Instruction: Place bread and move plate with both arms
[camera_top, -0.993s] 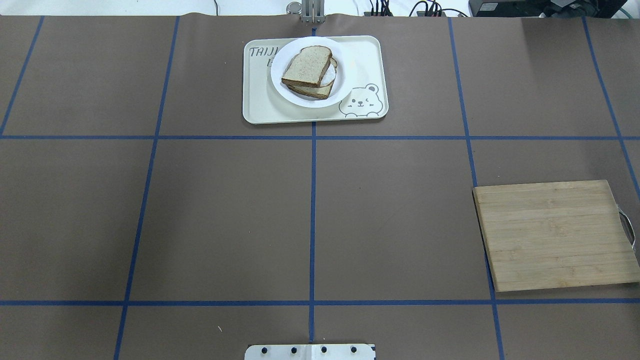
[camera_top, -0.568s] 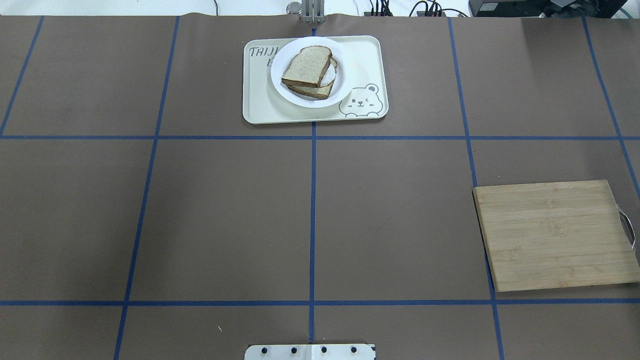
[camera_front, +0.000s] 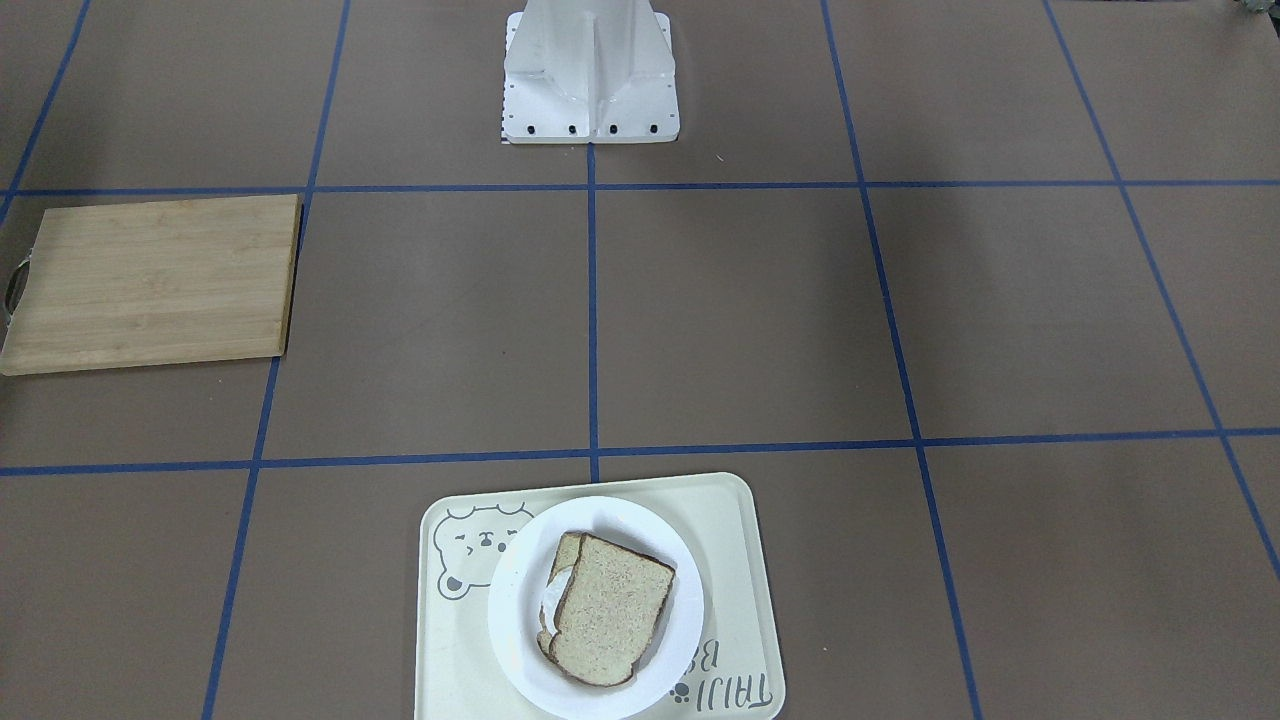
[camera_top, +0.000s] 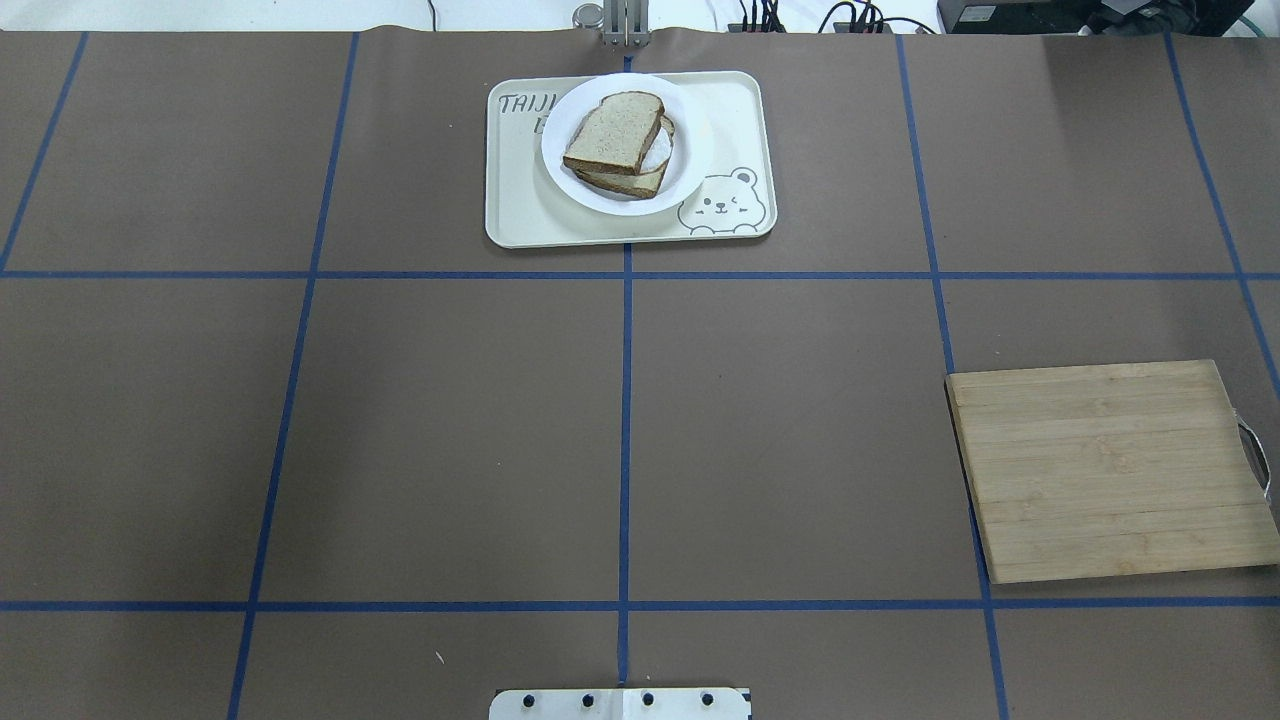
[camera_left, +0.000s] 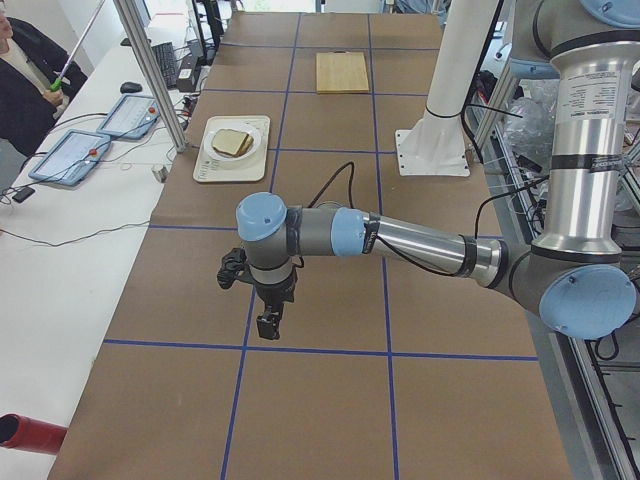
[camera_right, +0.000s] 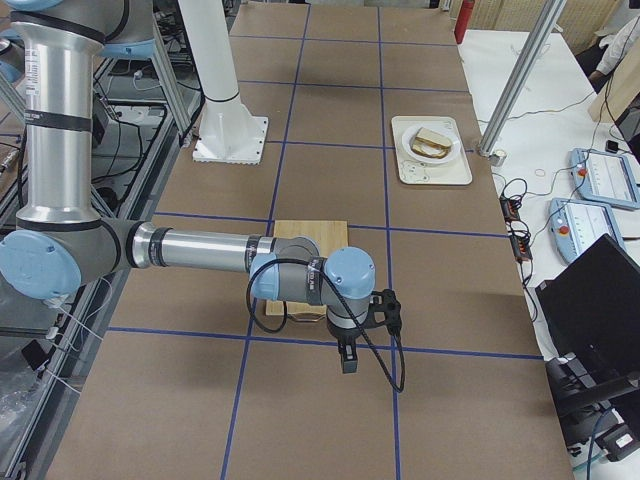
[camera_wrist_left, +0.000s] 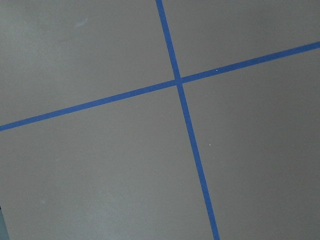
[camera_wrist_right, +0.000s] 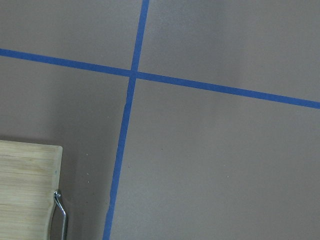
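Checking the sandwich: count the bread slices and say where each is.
2. The top slice lies on the lower slice, both on the plate on the tray. Others could be hidden underneath.

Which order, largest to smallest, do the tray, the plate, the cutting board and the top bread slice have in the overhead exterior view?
1. cutting board, though it lies nearer the camera, so its lead over the tray is unsure
2. tray
3. plate
4. bread

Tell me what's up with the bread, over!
Left gripper and right gripper hang above table, state unclear. Bread atop another slice on plate, plate on tray. Nothing blocking seen.
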